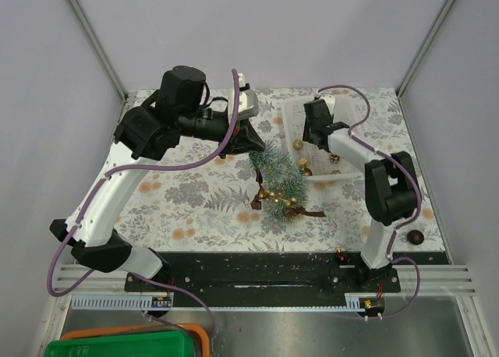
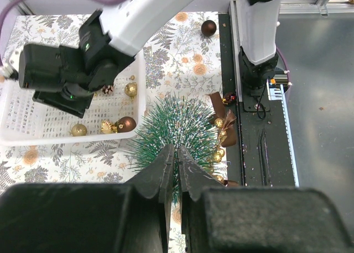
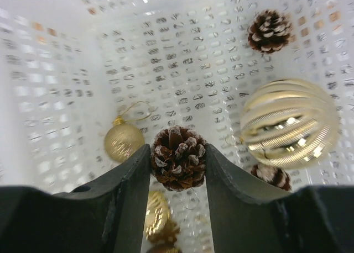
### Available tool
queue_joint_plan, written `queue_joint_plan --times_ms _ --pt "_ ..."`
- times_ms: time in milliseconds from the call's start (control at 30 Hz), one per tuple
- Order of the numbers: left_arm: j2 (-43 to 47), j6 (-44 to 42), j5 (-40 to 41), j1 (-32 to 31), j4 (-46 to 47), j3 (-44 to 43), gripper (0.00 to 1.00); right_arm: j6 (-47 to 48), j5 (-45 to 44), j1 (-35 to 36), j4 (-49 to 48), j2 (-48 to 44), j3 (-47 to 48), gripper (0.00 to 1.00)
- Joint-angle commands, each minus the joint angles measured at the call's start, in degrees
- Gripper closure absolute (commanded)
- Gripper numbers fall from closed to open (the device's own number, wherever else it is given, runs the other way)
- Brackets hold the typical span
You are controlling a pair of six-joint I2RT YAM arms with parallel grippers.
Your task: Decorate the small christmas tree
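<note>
Where the two arm bases are bolted at the near edge, a green bin [image 1: 125, 346] with orange edging sits nearer than the small christmas tree [image 1: 277, 178], off to its near left. The tree is mid-table on the leaf-print tablecloth [image 1: 195, 209], leaning with its tip toward the far left. A string of gold beads [image 1: 273, 194] lies against its near side, and a brown ribbon [image 1: 314, 213] lies at its near right. Well apart from the tree, farther to its near right, a loose brown bauble [image 1: 415, 236] rests on the cloth.

At the tree's tip, the left gripper [image 2: 172, 153] has its fingers pinched almost together, with the topmost bristles caught between them.

Just beyond the tree, to its far right, sits the white basket [image 1: 290, 119]. The right gripper [image 3: 178, 148] reaches down into it. Its fingers [image 3: 130, 189] bear on a frosted pine cone [image 3: 178, 162] from both sides. Beside that cone lie a ribbed gold bauble [image 3: 289, 123] and a glittered gold bauble [image 3: 123, 141], with a second pine cone [image 3: 269, 31] farther on.
</note>
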State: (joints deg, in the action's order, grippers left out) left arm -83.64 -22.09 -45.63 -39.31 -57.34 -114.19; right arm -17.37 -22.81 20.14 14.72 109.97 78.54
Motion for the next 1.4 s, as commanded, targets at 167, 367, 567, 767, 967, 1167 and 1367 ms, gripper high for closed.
queue_joint_plan --times_ms 167,367,567,767,967,1167,1367 --pt "2.07 -0.41 -0.43 0.20 1.36 -1.47 0.90 -6.62 11.09 -1.59 -4.17 -28.29 -12.34 0.64" --pt "2.60 -0.59 -0.60 0.29 1.44 -0.60 0.89 -13.56 25.95 -4.67 -1.37 -48.33 -21.32 0.64" --pt "2.86 -0.59 -1.22 0.20 1.44 0.11 0.89 -20.07 37.47 -4.67 2.33 -63.99 -25.01 0.62" --pt "2.69 -0.50 -1.83 0.20 1.44 0.11 0.90 -24.29 45.73 -4.67 0.92 -73.23 -26.60 0.58" --pt "2.69 -0.50 -1.92 0.29 1.53 -0.07 0.90 -30.79 52.07 -4.67 -5.31 -75.43 -29.23 0.58" --pt "2.42 -0.06 -2.01 0.20 1.80 -0.33 0.89 -36.15 54.01 -4.76 -13.04 -75.87 -34.68 0.59" --pt "2.25 0.03 -2.27 0.20 1.88 -0.59 0.90 -37.30 50.86 -4.67 -19.37 -76.74 -37.67 0.60"
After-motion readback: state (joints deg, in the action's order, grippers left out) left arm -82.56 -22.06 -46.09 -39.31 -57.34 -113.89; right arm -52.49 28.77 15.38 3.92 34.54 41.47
